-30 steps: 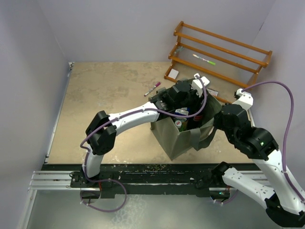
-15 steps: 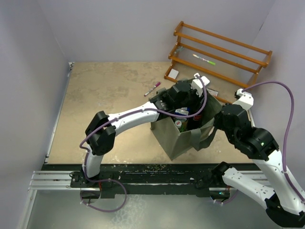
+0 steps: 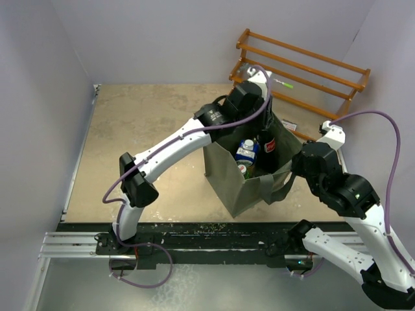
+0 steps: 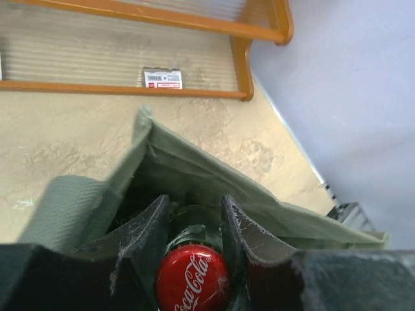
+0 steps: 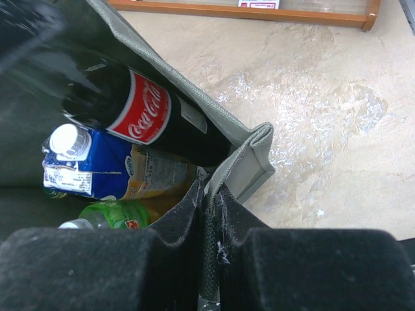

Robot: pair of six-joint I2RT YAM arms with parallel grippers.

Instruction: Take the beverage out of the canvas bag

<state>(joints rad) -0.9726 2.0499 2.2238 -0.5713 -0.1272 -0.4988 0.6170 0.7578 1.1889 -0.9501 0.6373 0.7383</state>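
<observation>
The grey-green canvas bag (image 3: 249, 184) stands open at the table's right middle. My left gripper (image 3: 264, 124) is shut on the neck of a dark Coca-Cola bottle (image 3: 267, 144) with a red cap (image 4: 192, 278). The bottle is lifted partly above the bag's far rim (image 4: 194, 165), with its lower part still inside. The red label shows in the right wrist view (image 5: 139, 107). My right gripper (image 5: 207, 191) is shut on the bag's near right rim (image 5: 249, 155), and it shows in the top view (image 3: 295, 165).
A blue carton (image 3: 246, 152) and a green bottle (image 3: 243, 170) stay in the bag, also seen in the right wrist view, carton (image 5: 97, 165) and bottle (image 5: 110, 214). A wooden rack (image 3: 305, 65) with a green pen (image 3: 279, 81) stands behind the bag. Walls close both sides.
My left gripper has risen out of the bag and moved back, pulling the cola bottle up with it. The carton is now uncovered. The right arm has not moved.
</observation>
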